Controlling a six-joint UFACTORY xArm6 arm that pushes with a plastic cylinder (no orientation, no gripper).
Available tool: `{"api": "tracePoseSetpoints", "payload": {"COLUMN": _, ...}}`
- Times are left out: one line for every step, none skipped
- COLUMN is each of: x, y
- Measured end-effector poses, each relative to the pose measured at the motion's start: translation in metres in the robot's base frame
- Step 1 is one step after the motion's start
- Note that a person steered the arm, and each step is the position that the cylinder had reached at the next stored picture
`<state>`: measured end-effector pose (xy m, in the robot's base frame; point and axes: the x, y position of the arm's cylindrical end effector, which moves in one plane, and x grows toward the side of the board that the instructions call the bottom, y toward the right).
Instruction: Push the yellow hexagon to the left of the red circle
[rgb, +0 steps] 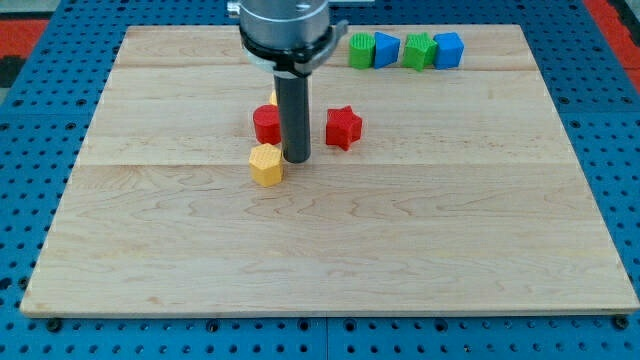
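Observation:
The yellow hexagon (266, 165) lies on the wooden board (330, 240), just below a red round block (266, 125) that is partly hidden by the rod. My tip (296, 159) rests on the board right beside the hexagon's upper right edge, touching or nearly touching it. The rod stands in front of the red circle's right side. A red star-shaped block (343, 127) lies to the right of the rod. A sliver of another yellow block (273, 98) shows behind the rod, above the red circle.
Along the view's top edge of the board stand a green block (360, 50), a blue block (386, 49), a second green block (418, 50) and a second blue block (448, 49) in a row. Blue pegboard surrounds the board.

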<state>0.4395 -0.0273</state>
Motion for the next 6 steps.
{"api": "tracePoseSetpoints", "payload": {"x": 0.024, "y": 0.016}}
{"api": "tracePoseSetpoints", "payload": {"x": 0.016, "y": -0.073}}
{"api": "tracePoseSetpoints", "payload": {"x": 0.013, "y": -0.117}}
{"api": "tracePoseSetpoints", "payload": {"x": 0.033, "y": -0.112}}
{"api": "tracePoseSetpoints", "payload": {"x": 0.037, "y": -0.16}}
{"api": "tracePoseSetpoints", "payload": {"x": 0.006, "y": -0.152}}
